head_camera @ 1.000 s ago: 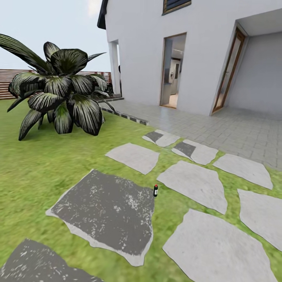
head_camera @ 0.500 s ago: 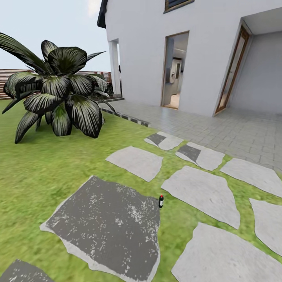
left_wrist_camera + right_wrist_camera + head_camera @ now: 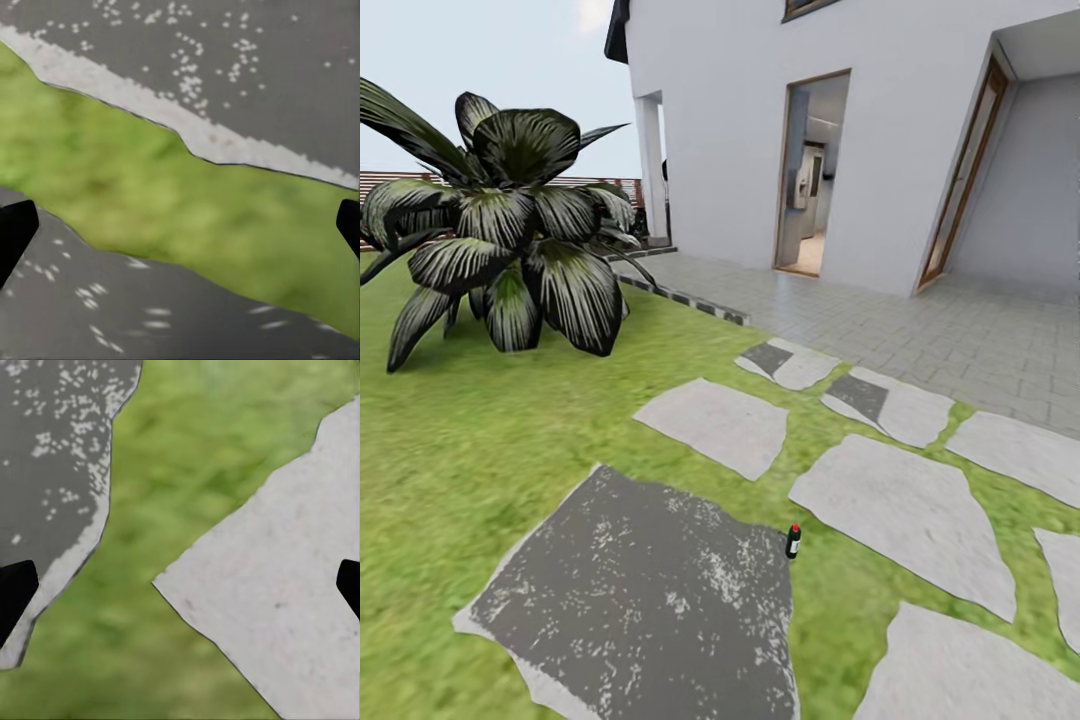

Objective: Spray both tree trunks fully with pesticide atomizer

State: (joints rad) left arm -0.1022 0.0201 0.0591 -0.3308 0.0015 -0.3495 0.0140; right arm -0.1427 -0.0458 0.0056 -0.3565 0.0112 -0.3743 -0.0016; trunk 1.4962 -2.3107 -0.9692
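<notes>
The pesticide atomizer (image 3: 793, 541), a small dark bottle with a red cap, stands upright on the grass at the right edge of a dark speckled stepping stone (image 3: 640, 600) in the head view. The garden lawn (image 3: 460, 450) spreads to the left. Both trees are out of view. My left gripper (image 3: 180, 225) hangs open over a grass strip between dark stones, its black fingertips (image 3: 15, 229) at the frame edges. My right gripper (image 3: 180, 585) is open too, above grass and a pale stone, holding nothing.
A broad-leaved dark bush (image 3: 510, 240) stands at the left. Pale stepping stones (image 3: 900, 510) lead right toward a paved patio (image 3: 960, 340) and the white house (image 3: 740, 120) with an open doorway (image 3: 810, 170). A brown slat fence (image 3: 390, 182) runs behind the bush.
The whole head view has shifted as the camera advanced: the atomizer and stones now sit lower, larger and further right in the picture. Nothing on the ground has moved.
</notes>
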